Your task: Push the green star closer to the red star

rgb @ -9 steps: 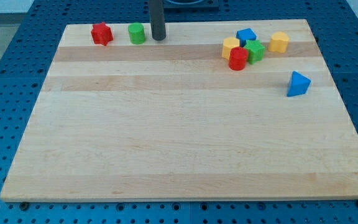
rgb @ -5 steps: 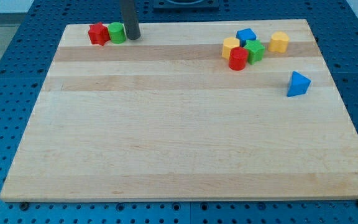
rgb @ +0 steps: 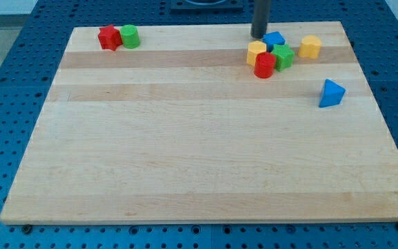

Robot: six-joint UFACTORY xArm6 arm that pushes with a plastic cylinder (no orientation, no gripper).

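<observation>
The green star [rgb: 282, 57] lies in a tight cluster at the view's top right, touching a red cylinder [rgb: 264, 65], a yellow block [rgb: 256, 51] and a blue block [rgb: 274, 39]. The red star [rgb: 108, 37] sits at the view's top left, touching a green cylinder [rgb: 130, 36] on its right. My tip [rgb: 258, 35] stands near the board's top edge, just left of the blue block and above the yellow block, up and left of the green star.
A yellow block [rgb: 311, 46] lies right of the cluster. A blue triangular block [rgb: 331, 93] sits lower at the right. The wooden board [rgb: 199, 138] rests on a blue pegboard.
My tip pushed the green cylinder left against the red star, then swept right along the top edge to the cluster. The cluster's blocks have not moved.
</observation>
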